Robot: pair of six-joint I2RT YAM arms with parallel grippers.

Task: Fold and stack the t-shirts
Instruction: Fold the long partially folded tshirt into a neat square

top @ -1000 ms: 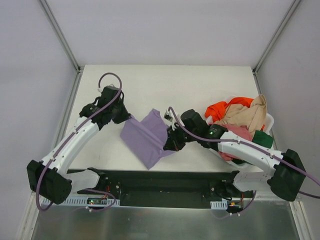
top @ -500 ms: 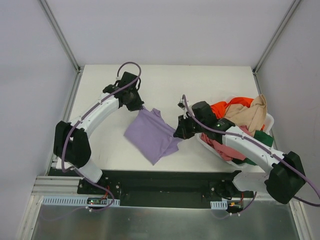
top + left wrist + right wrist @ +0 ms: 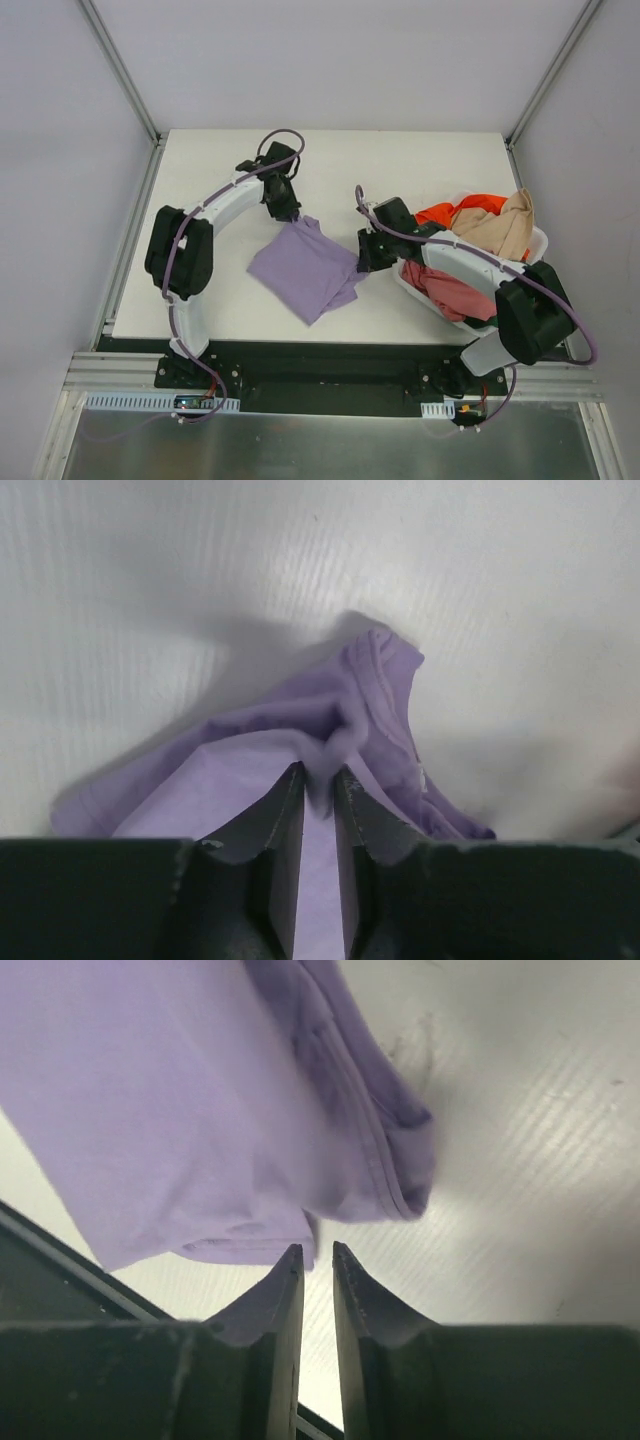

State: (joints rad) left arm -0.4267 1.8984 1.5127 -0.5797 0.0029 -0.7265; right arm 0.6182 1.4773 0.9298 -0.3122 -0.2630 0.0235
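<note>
The lavender t-shirt [image 3: 305,268] lies roughly folded on the white table, mid-front. My left gripper [image 3: 293,215] is at its far corner. In the left wrist view the shirt [image 3: 375,695] bunches up, and a fold of it sits pinched between the nearly closed tips of that gripper [image 3: 319,772]. My right gripper [image 3: 362,262] is at the shirt's right edge. In the right wrist view its jaws [image 3: 317,1248] stand a narrow gap apart with bare table between them, and the shirt's hem [image 3: 180,1110] lies just beyond the tips.
A white basket [image 3: 541,241] stands at the right of the table, holding an orange-red t-shirt [image 3: 440,215], a beige one [image 3: 497,230] and a dusty pink one [image 3: 452,292]. The right arm reaches across the basket's near-left side. A black rail runs along the table's front edge.
Both arms have come down lower over the lavender shirt. The left gripper moved a little to the right. The right jaws have parted off the hem.
</note>
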